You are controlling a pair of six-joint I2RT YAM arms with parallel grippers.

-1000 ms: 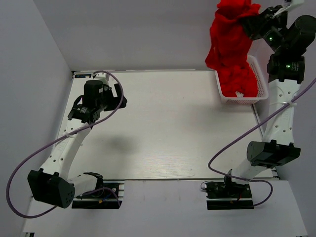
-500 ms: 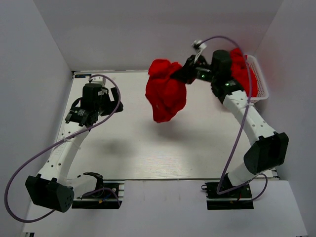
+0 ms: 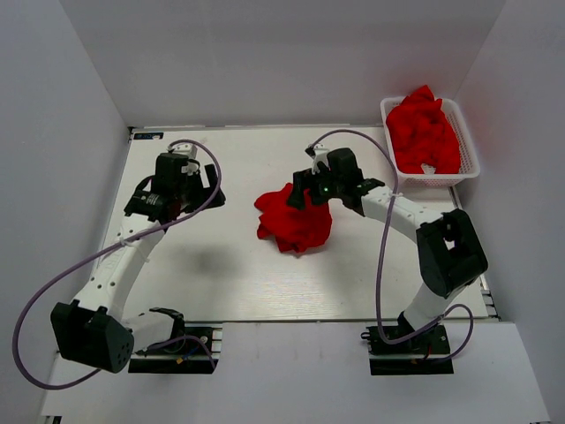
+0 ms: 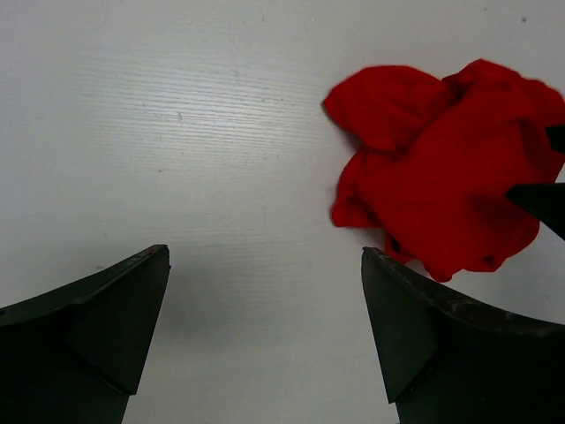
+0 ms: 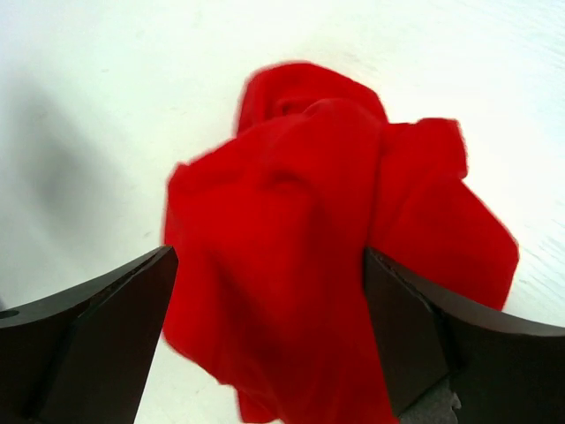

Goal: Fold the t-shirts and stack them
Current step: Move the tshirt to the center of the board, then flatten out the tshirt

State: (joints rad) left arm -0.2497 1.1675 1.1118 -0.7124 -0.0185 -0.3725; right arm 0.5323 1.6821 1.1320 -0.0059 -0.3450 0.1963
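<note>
While the crumpled bright red thin-fabric t-shirt (image 3: 294,225) lies heaped on the white desk (image 3: 221,274) under the released right hand (image 5: 265,252), the left hand (image 4: 265,256) likewise gaping empty, spreading seems the current step, next calling for both to pinch its edges and pull it flat.

Two slender arms are shown, a left arm (image 3: 119,265) and a right arm (image 3: 395,209). Each is built of white tube-like links joined by bulky, rounded black joint housings and is bolted to a black base plate (image 3: 199,340) — with a thin purple cable (image 3: 379,274) looped loosely alongside. A small green light (image 3: 324,188) is seen on the right arm's black wrist housing, and the left gripper (image 4: 265,254) and right gripper (image 5: 269,254) are each fitted with two matte, dark, wedge-shaped fingers (image 4: 97,327).
</note>
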